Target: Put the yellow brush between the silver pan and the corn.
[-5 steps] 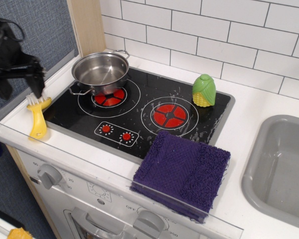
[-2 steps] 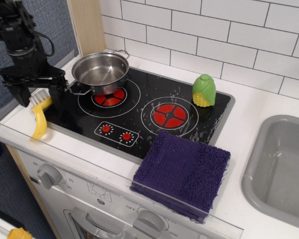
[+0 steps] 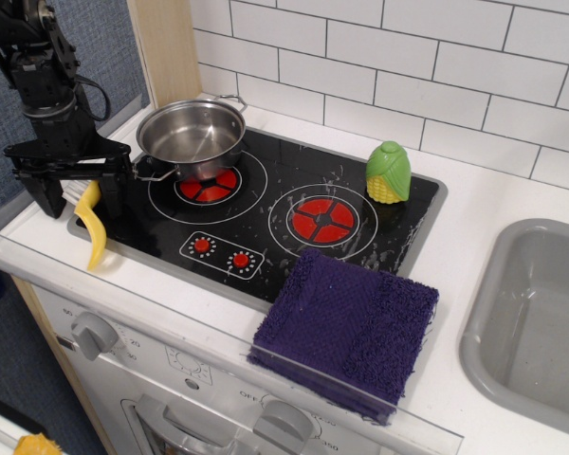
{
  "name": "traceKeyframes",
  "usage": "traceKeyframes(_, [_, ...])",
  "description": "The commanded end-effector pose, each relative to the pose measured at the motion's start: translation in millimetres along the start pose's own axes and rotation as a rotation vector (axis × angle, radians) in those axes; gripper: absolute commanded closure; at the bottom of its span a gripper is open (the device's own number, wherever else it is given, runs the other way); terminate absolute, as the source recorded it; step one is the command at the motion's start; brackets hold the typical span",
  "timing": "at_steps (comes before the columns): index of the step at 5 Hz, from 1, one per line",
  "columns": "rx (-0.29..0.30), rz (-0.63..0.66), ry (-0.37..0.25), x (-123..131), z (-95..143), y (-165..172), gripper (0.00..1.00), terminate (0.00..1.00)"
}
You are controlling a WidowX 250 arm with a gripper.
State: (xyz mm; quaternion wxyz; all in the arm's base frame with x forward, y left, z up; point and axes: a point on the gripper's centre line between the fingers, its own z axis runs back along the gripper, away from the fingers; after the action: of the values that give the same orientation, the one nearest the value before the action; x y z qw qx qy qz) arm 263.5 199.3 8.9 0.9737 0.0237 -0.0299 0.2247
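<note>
White tiled wall [image 3: 436, 66] behind a toy kitchen counter [image 3: 474, 204].
</note>
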Motion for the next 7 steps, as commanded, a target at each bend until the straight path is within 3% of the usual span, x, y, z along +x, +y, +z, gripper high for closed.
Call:
traceKeyframes(1, [-0.012, -0.027, -0.057, -15.9, 30.3, -2.0, 1.00, 0.00])
traceKeyframes(2, [-0.012, -0.075, -0.148, -29.5, 79.3, -7.2, 1.00, 0.00])
traceKeyframes(3, [-0.071, -0.242, -0.203, -30.1, 110.0, -44.7, 1.00, 0.00])
traceKeyframes(5, [-0.109, -0.543, -0.200, 17.1, 93.4, -145.3, 1.00, 0.00])
traceKeyframes(7, [-0.111, -0.777, -0.119, 56.6, 41.3, -172.9, 1.00, 0.00])
